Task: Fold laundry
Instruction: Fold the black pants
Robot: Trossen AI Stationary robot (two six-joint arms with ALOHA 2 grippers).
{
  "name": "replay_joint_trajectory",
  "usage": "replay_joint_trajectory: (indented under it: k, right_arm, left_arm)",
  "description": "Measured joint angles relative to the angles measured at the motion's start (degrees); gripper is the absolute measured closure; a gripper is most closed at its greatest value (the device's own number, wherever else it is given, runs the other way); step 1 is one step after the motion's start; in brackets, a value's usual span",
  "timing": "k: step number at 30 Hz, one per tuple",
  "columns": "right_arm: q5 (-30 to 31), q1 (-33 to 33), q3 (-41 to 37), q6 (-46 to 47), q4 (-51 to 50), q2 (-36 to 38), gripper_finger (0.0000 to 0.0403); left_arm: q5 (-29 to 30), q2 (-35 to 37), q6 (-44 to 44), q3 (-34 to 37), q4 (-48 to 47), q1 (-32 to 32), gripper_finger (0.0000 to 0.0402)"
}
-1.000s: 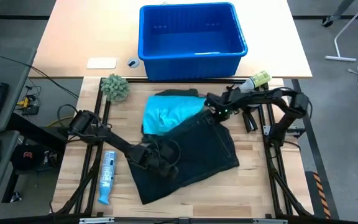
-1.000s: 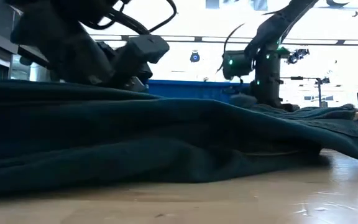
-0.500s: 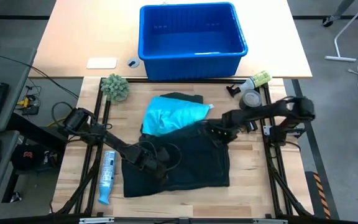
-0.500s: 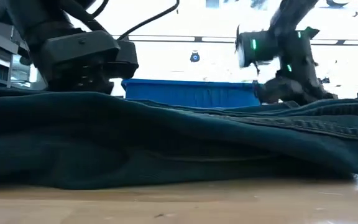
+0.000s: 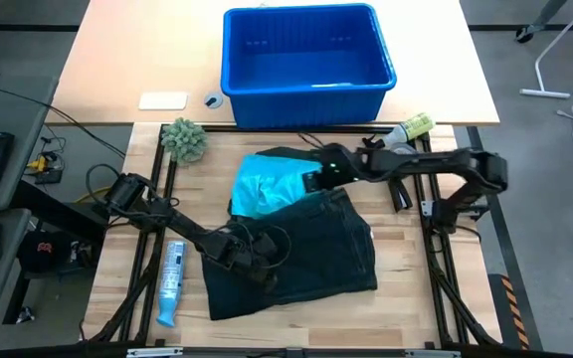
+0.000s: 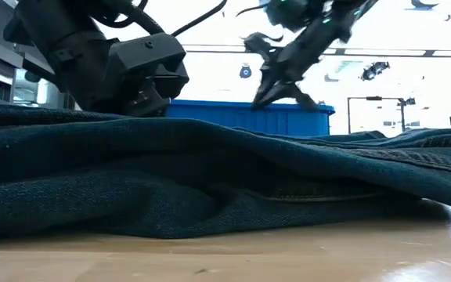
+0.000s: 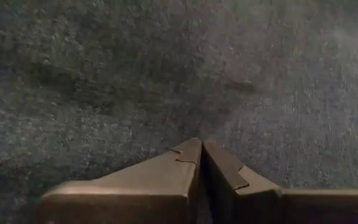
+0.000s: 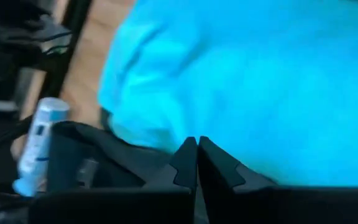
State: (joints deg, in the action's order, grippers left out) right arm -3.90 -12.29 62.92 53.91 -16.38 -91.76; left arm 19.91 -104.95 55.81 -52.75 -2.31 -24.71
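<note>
A large dark blue garment lies crumpled flat on the middle of the table and fills the foreground of the low view. The turquoise piece lies just beyond it, its near edge tucked under the dark cloth; more dark cloth shows behind it. My left gripper is shut, down on the dark garment's left part. My right gripper is shut and empty. It hangs raised above the turquoise piece and clear of the cloth in the low view. My left gripper comes slanting down from the table's left with its shut fingertips against the dark garment's top surface, left of its middle. A crease runs away from the tips. I cannot tell whether any cloth is caught between them. The garment lies on the table.
The blue plastic bin stands beyond the far edge of the work area. A fuzzy grey-green ball sits far left, and a blue-and-white bottle lies left of the garment. A green-capped bottle and a tape roll are far right.
My right gripper first swept toward the near edge along the dark garment's right side, then rose and swung toward the far left, over the turquoise piece. The dark garment bunched toward the left, then slid and spread back to the right. My left gripper stayed in place.
</note>
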Motion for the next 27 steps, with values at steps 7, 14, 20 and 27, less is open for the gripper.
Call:
replay_joint_trajectory:
  k: [7, 14, 20, 27]
  right_arm:
    - [-4.77, 1.31, 12.64, -5.85, 0.53, -14.99, 0.0403]
    - [-4.73, 1.36, 25.06, -12.02, -12.32, -26.23, 0.0403]
    - [-2.36, -1.26, 27.38, -11.50, -14.21, -32.60, 0.0403]
    - [4.01, -6.36, 27.50, -10.64, -13.22, -33.27, 0.0403]
  left_arm:
    - [-0.09, 0.15, 0.04, -0.06, -1.05, 0.76, 0.0402]
    - [-0.39, 0.18, 0.07, -0.11, -1.18, 1.07, 0.0402]
    - [-1.49, 0.22, 0.09, -0.11, -0.94, 1.07, 0.0402]
    - [-3.83, 0.22, -2.77, -0.13, -1.07, -0.83, 0.0402]
